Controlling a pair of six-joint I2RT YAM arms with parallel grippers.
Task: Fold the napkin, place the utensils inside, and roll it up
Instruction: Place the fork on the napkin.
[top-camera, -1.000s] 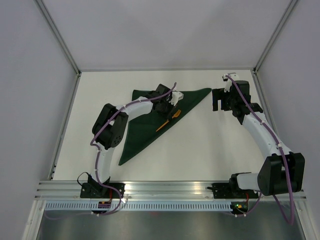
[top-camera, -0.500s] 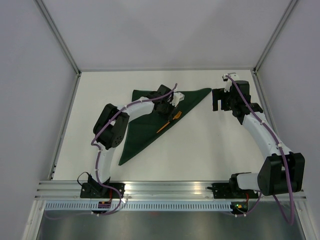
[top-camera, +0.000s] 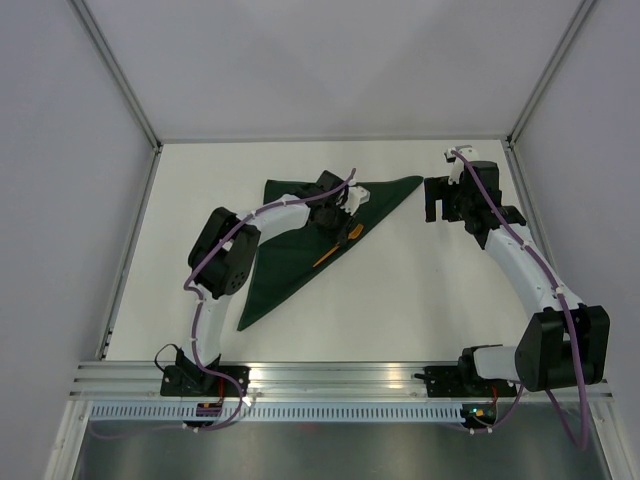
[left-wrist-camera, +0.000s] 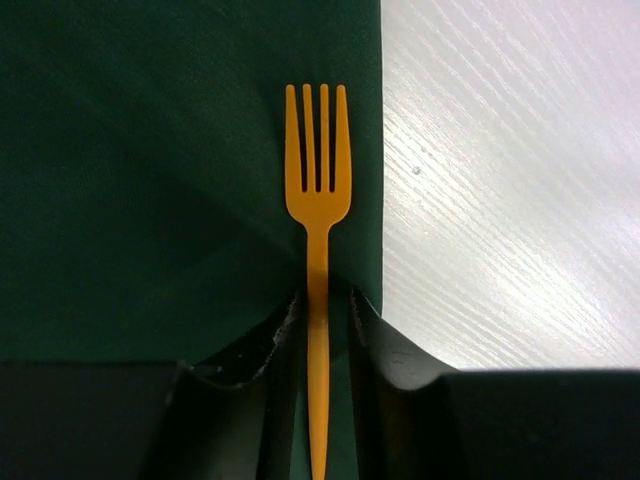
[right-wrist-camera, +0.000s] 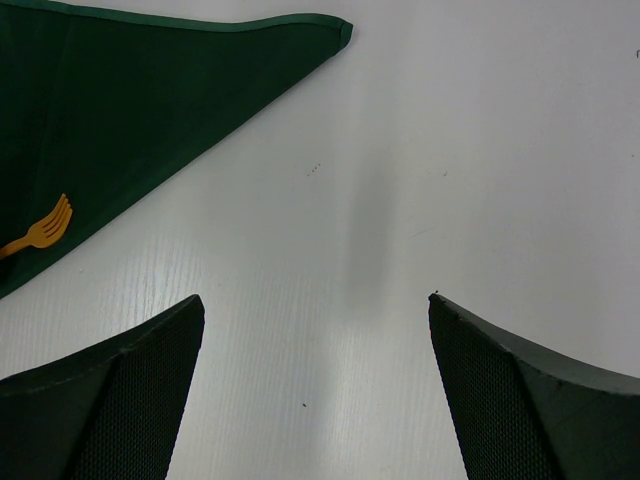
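The dark green napkin (top-camera: 285, 262) lies folded into a triangle on the white table, its long edge facing right. An orange fork (top-camera: 325, 252) rests on the napkin (left-wrist-camera: 150, 180) just inside that edge. In the left wrist view the fork (left-wrist-camera: 318, 200) points its tines away from me. My left gripper (top-camera: 343, 237) straddles its handle, and the jaws (left-wrist-camera: 322, 310) stand slightly open with a thin gap on each side. My right gripper (top-camera: 432, 210) hovers over bare table beside the napkin's right tip (right-wrist-camera: 335, 28), wide open and empty (right-wrist-camera: 315, 300). The fork's tines (right-wrist-camera: 50, 222) show at the left there.
The white table (top-camera: 420, 290) is walled at the back and both sides. An aluminium rail (top-camera: 340, 375) runs along the near edge, where both arm bases are bolted. Purple cables run along both arms.
My left gripper's jaws have parted a little from the fork's handle, which they were shut on before. The fork and napkin lie where they were. The right arm has not moved.
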